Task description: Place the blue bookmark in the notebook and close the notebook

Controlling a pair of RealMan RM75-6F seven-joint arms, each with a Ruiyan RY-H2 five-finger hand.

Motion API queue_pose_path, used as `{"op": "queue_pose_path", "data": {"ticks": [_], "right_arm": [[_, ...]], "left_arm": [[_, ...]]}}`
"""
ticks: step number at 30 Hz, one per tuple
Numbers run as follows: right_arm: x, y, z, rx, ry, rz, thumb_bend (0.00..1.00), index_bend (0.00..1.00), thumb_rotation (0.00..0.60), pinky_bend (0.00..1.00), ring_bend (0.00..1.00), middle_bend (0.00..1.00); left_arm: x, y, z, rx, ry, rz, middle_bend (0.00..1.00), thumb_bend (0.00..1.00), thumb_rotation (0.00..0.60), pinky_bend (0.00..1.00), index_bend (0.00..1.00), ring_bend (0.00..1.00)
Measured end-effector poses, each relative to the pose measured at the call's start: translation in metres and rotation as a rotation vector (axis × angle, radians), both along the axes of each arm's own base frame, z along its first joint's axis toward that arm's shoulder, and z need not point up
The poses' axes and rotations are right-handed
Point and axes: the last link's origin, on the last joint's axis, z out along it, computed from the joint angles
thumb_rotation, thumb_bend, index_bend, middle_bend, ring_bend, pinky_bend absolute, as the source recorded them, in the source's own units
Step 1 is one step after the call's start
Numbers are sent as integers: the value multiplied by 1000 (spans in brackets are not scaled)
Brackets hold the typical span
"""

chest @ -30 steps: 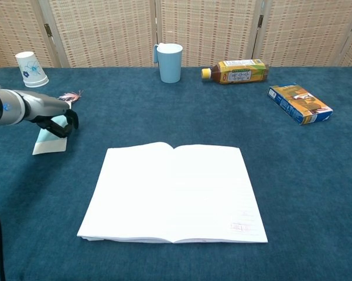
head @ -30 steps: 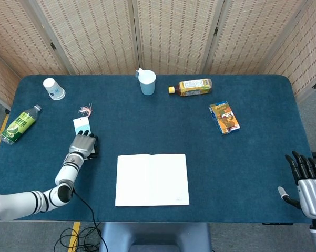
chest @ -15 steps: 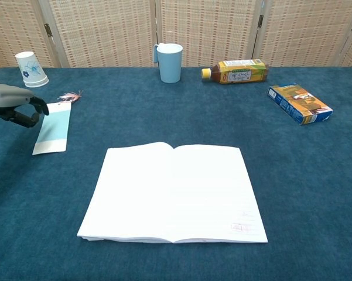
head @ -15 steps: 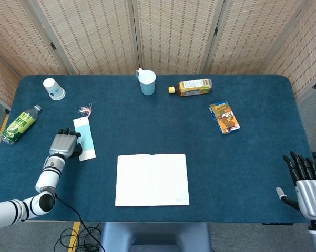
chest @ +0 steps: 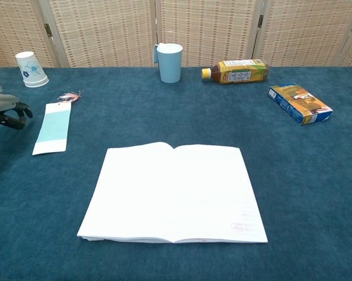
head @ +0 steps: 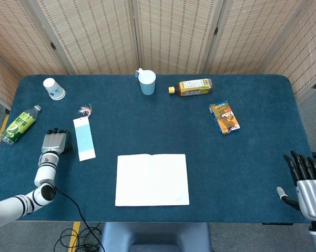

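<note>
- The blue bookmark (head: pixel 84 138) lies flat on the table (head: pixel 252 157), left of the notebook (head: pixel 152 179), its long axis running toward the back with a slight lean and its pink tassel (head: pixel 85 110) at the far end.
- The notebook lies open near the front edge, spine front to back; bare cloth separates it from the bookmark.
- The left hand (head: pixel 55 143) sits just left of the bookmark, apart from it, fingers curled in, holding nothing.
- The right hand (head: pixel 306 181) is at the table's front-right corner, fingers spread.
- A mug (head: pixel 146 82), a lying bottle (head: pixel 191 87) and a box (head: pixel 224 117) stand toward the back, a paper cup (head: pixel 53 88) and green bottle (head: pixel 20 124) far left.
</note>
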Motion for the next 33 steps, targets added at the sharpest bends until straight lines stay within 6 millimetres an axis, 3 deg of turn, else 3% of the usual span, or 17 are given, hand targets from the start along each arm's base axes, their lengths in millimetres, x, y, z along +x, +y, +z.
{"op": "queue_pose_path", "data": {"ticks": [20, 33], "right_arm": [[-3, 2, -3, 11, -4, -20, 211, 0, 600, 0, 0, 26], [-5, 4, -1, 3, -7, -24, 211, 0, 600, 0, 0, 26]], "left_arm": [[31, -1, -29, -57, -23, -78, 191, 708, 285, 111, 176, 14], [78, -24, -49, -165, -93, -227, 191, 708, 286, 111, 180, 14]]}}
